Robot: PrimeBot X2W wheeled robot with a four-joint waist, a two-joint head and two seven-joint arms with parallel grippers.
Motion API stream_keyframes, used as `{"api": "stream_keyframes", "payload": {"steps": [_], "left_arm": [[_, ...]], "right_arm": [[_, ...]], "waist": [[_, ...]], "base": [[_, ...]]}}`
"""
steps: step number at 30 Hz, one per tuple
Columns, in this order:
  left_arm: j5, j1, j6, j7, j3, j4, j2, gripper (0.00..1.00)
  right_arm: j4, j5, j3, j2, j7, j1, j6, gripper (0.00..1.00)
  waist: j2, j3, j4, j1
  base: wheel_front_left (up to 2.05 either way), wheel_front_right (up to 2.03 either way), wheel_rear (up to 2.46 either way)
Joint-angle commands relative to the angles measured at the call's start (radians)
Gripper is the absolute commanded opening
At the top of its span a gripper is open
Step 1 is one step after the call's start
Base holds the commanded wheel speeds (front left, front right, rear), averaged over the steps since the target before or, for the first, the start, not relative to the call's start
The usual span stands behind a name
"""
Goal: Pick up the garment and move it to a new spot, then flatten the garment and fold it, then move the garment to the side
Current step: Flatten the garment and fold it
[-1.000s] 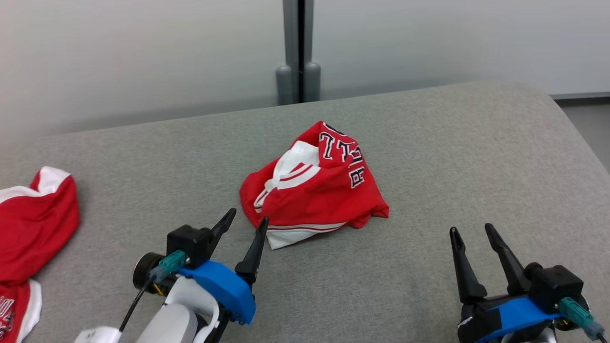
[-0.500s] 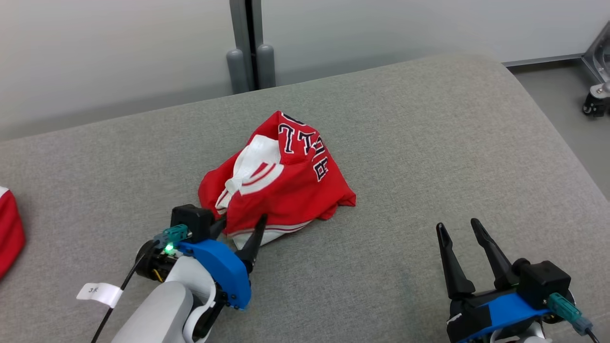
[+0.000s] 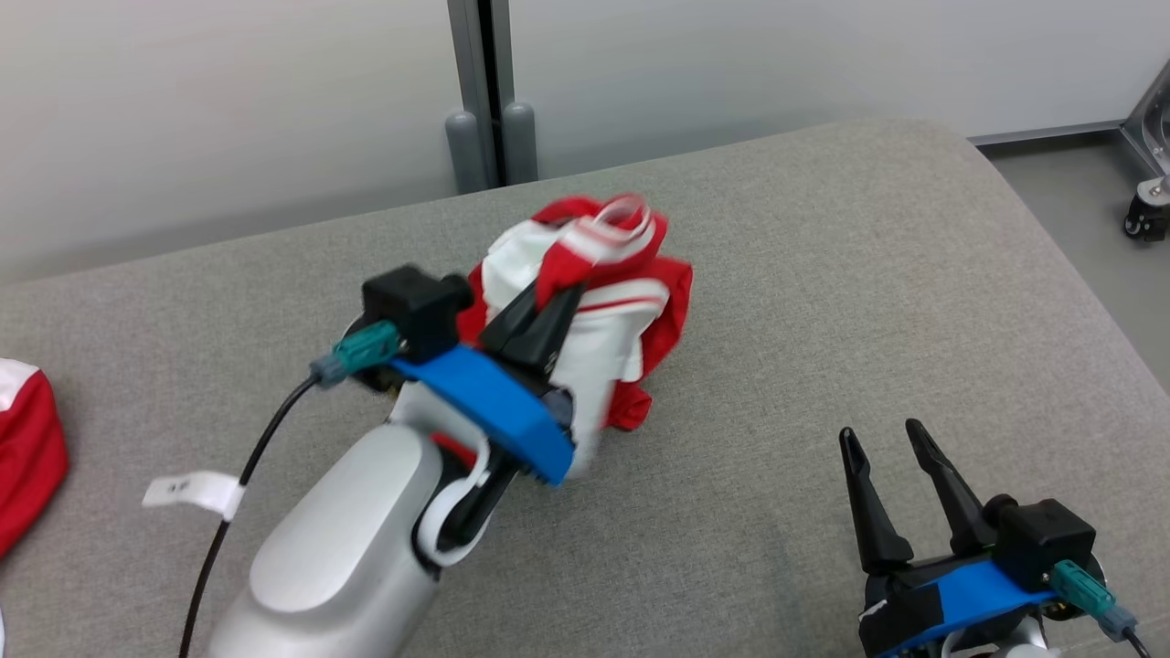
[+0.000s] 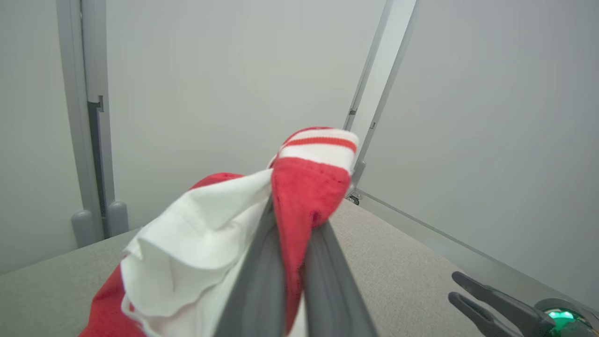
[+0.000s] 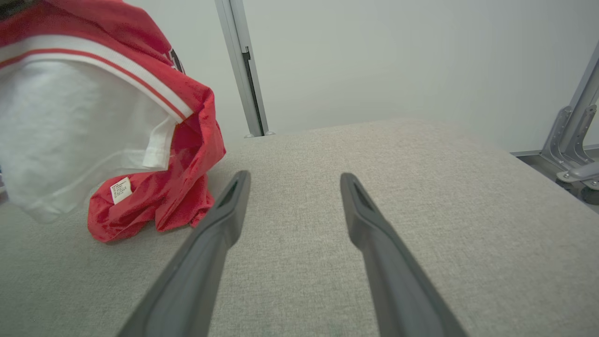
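Two grippers are over a grey fabric-covered tabletop [image 3: 823,274]. The left gripper [image 3: 558,291] sits at the end of a pale silver forearm [image 3: 338,539]. That forearm rises from the lower left of the head view and angles up and to the right toward the middle of the tabletop. A blue bracket [image 3: 484,407] faces the camera, and a black cable [image 3: 247,475] with a white tag [image 3: 192,489] trails from the wrist. The two dark fingers are pressed together, pinching a fold of the red-and-white garment [image 3: 594,256]. In the left wrist view, red cloth is squeezed between the fingers, a striped white band pokes out above their tips, and a white panel droops to the left.

The garment is bunched near the centre of the tabletop, toward its far edge, and looks slightly blurred in the head view. Its upper part hangs from the grip. In the right wrist view the red lower folds of the garment [image 5: 154,201] touch the tabletop, with a small white label [image 5: 120,189] showing on them.

The right gripper [image 3: 879,429] is low at the lower right, well apart from the garment. Its fingers point up the view, spread wide with nothing between them. A second red-and-white cloth [image 3: 27,439] lies at the tabletop's left edge.
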Motion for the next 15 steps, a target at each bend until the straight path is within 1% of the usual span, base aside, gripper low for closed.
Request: {"api": "stream_keyframes", "payload": {"steps": [1, 5, 9, 12, 15], "left_arm": [[-0.004, -0.045, -0.001, 0.004, -0.007, -0.031, -0.016, 0.00], [-0.006, -0.087, 0.003, 0.030, -0.025, -0.104, -0.044, 0.00], [-0.075, -0.040, 0.010, 0.063, -0.026, -0.190, -0.074, 0.00], [-0.095, 0.013, 0.039, 0.096, -0.028, -0.235, -0.047, 0.00], [-0.091, 0.089, 0.099, 0.121, -0.010, -0.243, 0.020, 0.00]], "right_arm": [[-0.003, -0.003, 0.001, -0.004, 0.002, 0.000, 0.000, 1.00], [-0.004, -0.001, -0.001, -0.004, 0.006, 0.013, 0.000, 1.00], [-0.007, 0.001, -0.013, -0.003, 0.005, 0.027, 0.000, 1.00], [-0.012, 0.002, -0.022, -0.003, 0.007, 0.034, 0.000, 1.00], [-0.016, 0.010, -0.023, -0.003, 0.007, 0.033, 0.000, 1.00]], "waist": [[-0.0001, -0.013, 0.003, -0.0001], [-0.0001, -0.032, 0.009, -0.0001], [-0.0001, -0.039, 0.027, -0.0001], [-0.0001, -0.036, 0.053, -0.0001], [-0.0001, -0.026, 0.083, -0.0001]], "base": [[0.00, 0.00, 0.00], [0.00, 0.00, 0.00], [0.00, 0.00, 0.00], [0.00, 0.00, 0.00], [0.00, 0.00, 0.00]]}}
